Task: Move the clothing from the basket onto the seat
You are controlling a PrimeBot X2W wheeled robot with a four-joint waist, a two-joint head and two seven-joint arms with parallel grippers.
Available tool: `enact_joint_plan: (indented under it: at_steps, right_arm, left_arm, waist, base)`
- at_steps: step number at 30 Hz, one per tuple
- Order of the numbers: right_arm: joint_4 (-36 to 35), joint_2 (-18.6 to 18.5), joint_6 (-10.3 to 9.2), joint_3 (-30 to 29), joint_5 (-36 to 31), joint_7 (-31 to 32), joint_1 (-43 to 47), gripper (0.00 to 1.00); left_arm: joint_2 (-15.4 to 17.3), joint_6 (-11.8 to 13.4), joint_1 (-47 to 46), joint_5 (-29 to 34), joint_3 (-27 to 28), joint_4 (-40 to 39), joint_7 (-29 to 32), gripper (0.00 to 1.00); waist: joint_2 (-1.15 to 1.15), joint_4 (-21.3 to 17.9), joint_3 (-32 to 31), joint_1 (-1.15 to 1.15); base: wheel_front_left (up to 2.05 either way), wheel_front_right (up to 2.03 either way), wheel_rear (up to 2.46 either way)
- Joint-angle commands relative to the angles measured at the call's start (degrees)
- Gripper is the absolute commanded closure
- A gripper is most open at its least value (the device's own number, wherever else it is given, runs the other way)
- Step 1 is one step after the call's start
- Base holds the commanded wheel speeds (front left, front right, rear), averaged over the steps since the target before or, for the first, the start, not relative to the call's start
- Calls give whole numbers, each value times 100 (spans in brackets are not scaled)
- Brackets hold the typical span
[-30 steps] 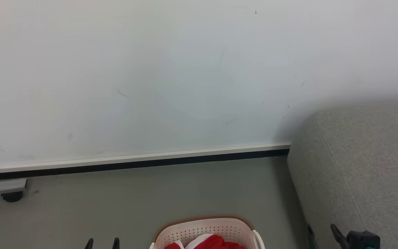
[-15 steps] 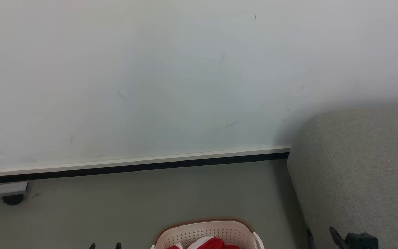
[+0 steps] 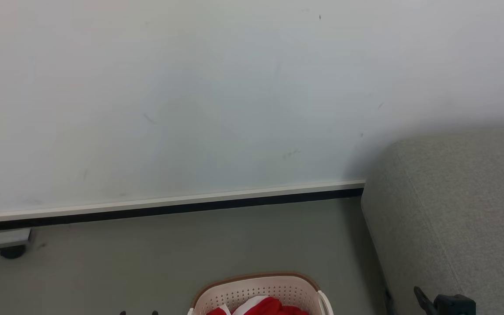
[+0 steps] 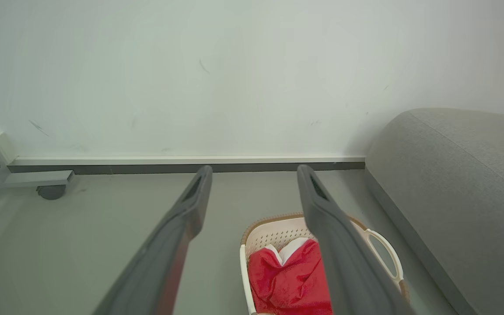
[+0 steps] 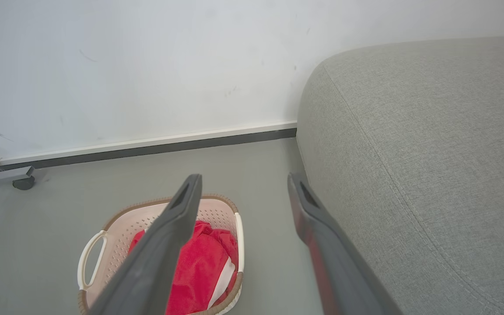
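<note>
The cream basket [image 3: 256,288] with a brown rim stands on the grey floor, holding the red clothing [image 3: 269,307] with white trim. The grey seat [image 3: 462,210] rises just to its right. My left gripper [image 3: 138,313] barely shows its tips left of the basket. My right gripper [image 3: 403,295] sits by the seat's near corner. In the left wrist view the left gripper [image 4: 254,170] is open and empty above the basket [image 4: 269,221] and clothing [image 4: 287,280]. In the right wrist view the right gripper [image 5: 244,178] is open between basket [image 5: 125,214], clothing [image 5: 204,258] and seat [image 5: 409,131].
A white wall with a dark skirting board [image 3: 169,209] runs behind the basket. A metal frame foot with a black caster [image 3: 11,251] stands at the far left by the wall. Grey floor [image 3: 147,253] stretches between wall and basket.
The left gripper's fingertips have sunk toward the bottom edge of the head view. The picture has wobbled slightly. Basket, clothing and right gripper stay as they were.
</note>
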Motion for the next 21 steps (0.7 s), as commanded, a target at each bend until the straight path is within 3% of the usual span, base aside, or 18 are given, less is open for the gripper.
enact_joint_plan:
  at_steps: [1, 12, 21]
  right_arm:
    - [-1, 13, 2, 17, 36, -1, 20, 0]
    - [-182, 10, 2, 188, 28, 37, -157, 0]
    - [-465, 13, 2, 397, 198, -248, -670, 0]
  left_arm:
    - [-6, -12, 70, 11, -15, 42, -25, 0]
    - [-17, -257, -490, -569, -545, 1037, -19, 0]
    - [-16, -130, -1909, -700, -999, 2353, 76, 0]
  waist:
    - [0, -47, 46, 0]
    - [0, -822, 741, 0]
    - [0, -1639, 2198, 0]
  base:
    - [0, 0, 0]
    - [0, 0, 0]
    - [0, 0, 0]
